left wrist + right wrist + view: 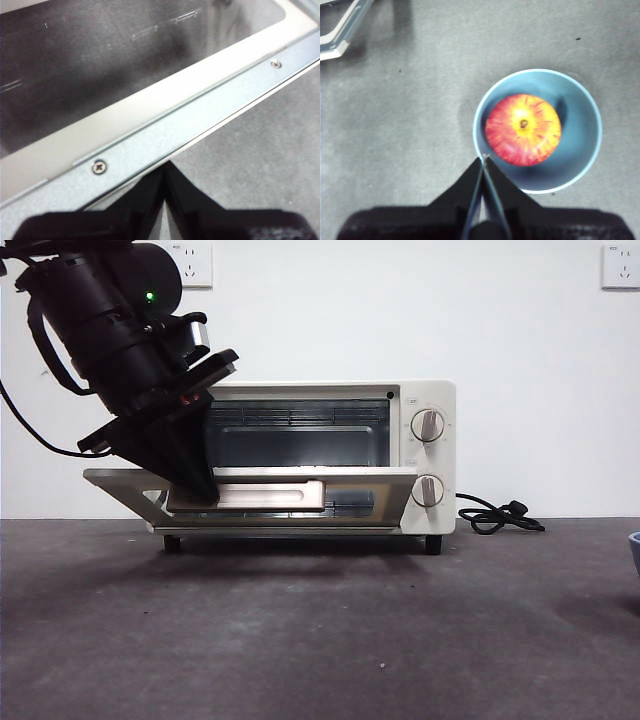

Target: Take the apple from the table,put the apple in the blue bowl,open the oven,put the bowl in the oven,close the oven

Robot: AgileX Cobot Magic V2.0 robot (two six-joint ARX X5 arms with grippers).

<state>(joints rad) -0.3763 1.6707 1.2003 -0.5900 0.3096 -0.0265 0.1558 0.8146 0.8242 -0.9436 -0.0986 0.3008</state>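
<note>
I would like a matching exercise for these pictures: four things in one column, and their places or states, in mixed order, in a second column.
1. round red apple
2. light-blue round bowl
3. cream-white toaster oven door
4. left end effector

a. hangs partly open
b. at the oven door's edge
c. lies inside the bowl
d. stands on the dark grey table

Pairs: 1-c, 2-d, 3-a, 4-b

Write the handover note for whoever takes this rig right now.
Left gripper: fingers shut, at the oven door, which is partly lowered.
Right gripper: fingers shut, above the blue bowl, which stands on the table to the oven's right.
Apple: in the bowl, stem up.
Done: apple in bowl, door partly open.
Left: finish opening, put the bowl inside, close the door.
</note>
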